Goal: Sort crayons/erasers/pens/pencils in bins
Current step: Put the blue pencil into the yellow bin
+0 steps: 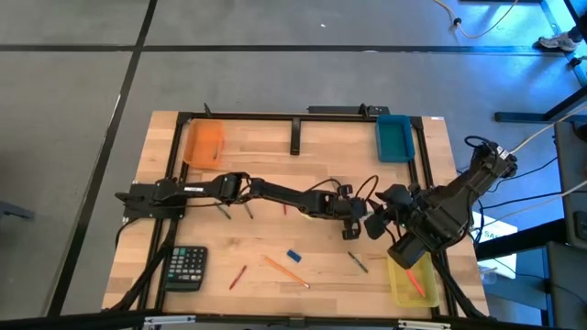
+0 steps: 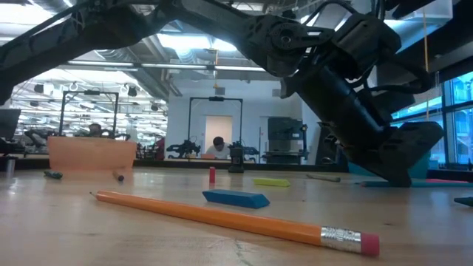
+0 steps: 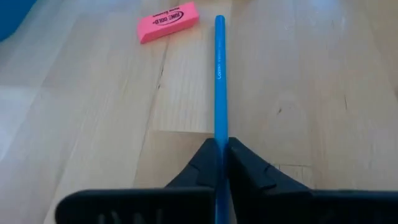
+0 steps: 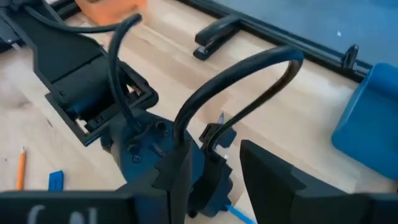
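My left gripper (image 1: 353,227) reaches across to the table's middle right and is shut on a long thin blue pencil (image 3: 219,74). The pencil points toward a pink eraser (image 3: 168,20) lying flat on the wood. My right gripper (image 1: 376,225) is open and empty right beside it, and its wrist view looks down on the left gripper's body (image 4: 186,180). The orange bin (image 1: 204,142) stands far left, the teal bin (image 1: 394,137) far right, and the yellow bin (image 1: 411,280) near right with a red stick in it. A blue eraser (image 1: 293,256) and a yellow eraser (image 2: 272,182) lie on the table. My left gripper pinches the blue pencil partway along between its two fingers. The pencil runs straight out ahead of the fingers, in line with them. It lies low over the wood; whether it rests on the table I cannot tell.
An orange pencil (image 1: 284,270), a red stick (image 1: 238,276) and a dark pen (image 1: 358,262) lie near the front edge. A black calculator (image 1: 188,268) is at the near left, and a black bar-shaped thing (image 1: 296,136) at the far middle. A short red crayon (image 2: 211,174) lies mid-table.
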